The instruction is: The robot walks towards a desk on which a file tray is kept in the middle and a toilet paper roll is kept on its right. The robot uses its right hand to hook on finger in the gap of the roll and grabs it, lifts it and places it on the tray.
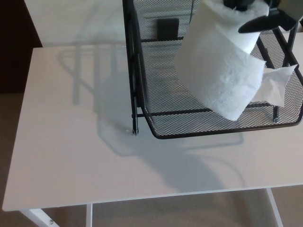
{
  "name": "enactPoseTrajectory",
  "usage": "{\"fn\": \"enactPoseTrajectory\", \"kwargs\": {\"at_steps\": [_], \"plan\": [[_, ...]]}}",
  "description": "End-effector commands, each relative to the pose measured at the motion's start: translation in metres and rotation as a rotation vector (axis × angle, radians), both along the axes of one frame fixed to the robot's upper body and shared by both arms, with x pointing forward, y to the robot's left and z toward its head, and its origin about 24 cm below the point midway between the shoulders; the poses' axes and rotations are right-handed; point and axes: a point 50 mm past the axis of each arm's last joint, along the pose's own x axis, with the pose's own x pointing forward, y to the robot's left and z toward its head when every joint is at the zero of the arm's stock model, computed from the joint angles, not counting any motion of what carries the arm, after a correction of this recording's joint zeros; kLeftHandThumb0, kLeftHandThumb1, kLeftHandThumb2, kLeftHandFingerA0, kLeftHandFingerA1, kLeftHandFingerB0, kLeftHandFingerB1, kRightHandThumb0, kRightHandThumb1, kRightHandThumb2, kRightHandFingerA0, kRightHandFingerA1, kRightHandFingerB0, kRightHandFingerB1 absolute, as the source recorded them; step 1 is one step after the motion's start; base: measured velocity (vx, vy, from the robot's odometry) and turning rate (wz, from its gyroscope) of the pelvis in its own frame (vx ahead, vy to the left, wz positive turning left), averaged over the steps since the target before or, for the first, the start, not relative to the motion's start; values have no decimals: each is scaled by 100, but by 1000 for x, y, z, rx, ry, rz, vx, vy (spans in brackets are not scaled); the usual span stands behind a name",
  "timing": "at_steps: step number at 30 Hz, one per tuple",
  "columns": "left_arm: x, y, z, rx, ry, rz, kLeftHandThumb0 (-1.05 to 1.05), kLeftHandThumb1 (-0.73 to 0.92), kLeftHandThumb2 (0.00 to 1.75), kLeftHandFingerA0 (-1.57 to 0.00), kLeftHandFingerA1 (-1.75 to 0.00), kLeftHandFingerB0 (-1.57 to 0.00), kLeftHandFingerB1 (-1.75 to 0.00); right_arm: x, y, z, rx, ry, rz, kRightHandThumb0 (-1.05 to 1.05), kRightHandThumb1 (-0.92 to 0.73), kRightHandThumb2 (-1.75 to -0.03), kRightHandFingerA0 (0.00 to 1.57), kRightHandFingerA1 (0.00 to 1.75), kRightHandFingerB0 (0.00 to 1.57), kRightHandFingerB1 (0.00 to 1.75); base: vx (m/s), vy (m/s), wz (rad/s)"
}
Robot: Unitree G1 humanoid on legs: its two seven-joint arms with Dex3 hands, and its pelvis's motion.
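My right hand [248, 4] is gripping the toilet paper roll [220, 71], fingers [267, 22] clamping its top, above the file tray [199, 131]; I am planning a straight, slow descent

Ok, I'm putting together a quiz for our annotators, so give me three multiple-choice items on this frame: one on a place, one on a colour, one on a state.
1. Where is the toilet paper roll?
A. Lying flat, left of the tray
B. Over the file tray
C. Under the tray

2. What colour is the file tray?
A. Black
B. White
C. Red

3. What state is the right hand in?
A. Open, away from the roll
B. Out of view
C. Shut on the roll

Answers:
1 B: the roll hangs tilted over the tray's mesh.
2 A: its wire and mesh are black.
3 C: black fingers hold the roll's top end.
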Motion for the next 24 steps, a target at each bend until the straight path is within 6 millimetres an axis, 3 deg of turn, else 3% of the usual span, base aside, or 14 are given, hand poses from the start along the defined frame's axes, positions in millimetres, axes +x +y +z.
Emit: {"fn": "enactPoseTrajectory", "kwargs": {"at_steps": [1, 5, 6, 10, 11, 12, 13, 14, 15, 16, 17, 21, 22, 24], "plan": [[1, 5, 7, 34, -6, -21, -93, 75, 115, -47, -67, -28, -60, -2, -7, -22, 17, 84, -39, -76, -84, -66, 39, 62, 54, 38, 0, 0, 0], [-1, 3, 4, 24, 9, -35, -92, 74, 115, -47, -68, -28, -61, 0, -13, -29, -10, 79, -41, -78, -87, -66, 45, 62, 50, 37, 0, 0, 0], [-4, 4, 6, 25, 9, -38, -92, 92, 72, -48, -64, -26, -56, -1, -10, -34, -74, 134, -32, -81, -83, -66, 40, 68, 48, 38, 0, 0, 0], [-1, 4, 6, 26, 0, -35, -91, 92, 71, -50, -64, -27, -56, 2, -13, -27, 49, 97, -65, -71, -81, -65, 45, 73, 52, 40, 0, 0, 0], [-3, 4, 6, 27, 7, -36, -89, 74, 114, -47, -68, -28, -61, 3, -15, -23, 96, 32, -63, -72, -79, -65, 56, 130, 51, 46, 0, 0, 0], [-4, 4, 4, 31, 13, -35, -94, 92, 72, -46, -62, -29, -55, 4, -20, -16, 57, -39, -56, -75, -68, -105, 53, 88, 35, 53, 0, 0, 0], [-4, 4, 4, 31, 14, -35, -94, 92, 72, -46, -62, -29, -55, 4, -20, -16, 57, -40, -55, -75, -68, -105, 53, 88, 35, 53, 0, 0, 0], [-7, 3, 3, 25, 18, -29, -91, 92, 71, -49, -63, -28, -55, 4, -17, -21, 10, 41, -70, -77, -84, -65, 42, 64, 37, 36, 0, 0, 0], [-8, 4, 3, 23, 18, -26, -91, 92, 72, -49, -65, -27, -56, 2, -12, -30, -69, 149, -66, -80, -79, -64, 41, 63, 42, 36, 0, 0, 0], [-9, 4, 4, 23, 17, -26, -91, 92, 72, -49, -65, -27, -56, 1, -10, -33, -95, 181, -63, -80, -79, -64, 41, 63, 42, 36, 0, 0, 0], [-9, 4, 4, 23, 15, -22, -89, 74, 114, -49, -69, -28, -60, 1, -10, -32, -53, 160, -57, -75, -75, -63, 48, 72, 46, 38, 0, 0, 0], [-13, 3, 2, 32, 40, -30, -90, 74, 115, -47, -68, -29, -61, 7, -23, -10, 147, 7, -84, -70, -82, -64, 44, 87, 37, 34, 0, 0, 0], [-13, 4, 1, 26, 40, -19, -91, 92, 72, -50, -65, -28, -56, 8, -25, -3, 156, -32, -98, -72, -82, -65, 38, 69, 40, 34, 0, 0, 0], [-18, 4, 2, 28, 46, -22, -91, 92, 70, -48, -63, -29, -56, 10, -26, 1, 181, -89, -80, -77, -82, -65, 65, 116, 41, 36, 0, 0, 0]]}}
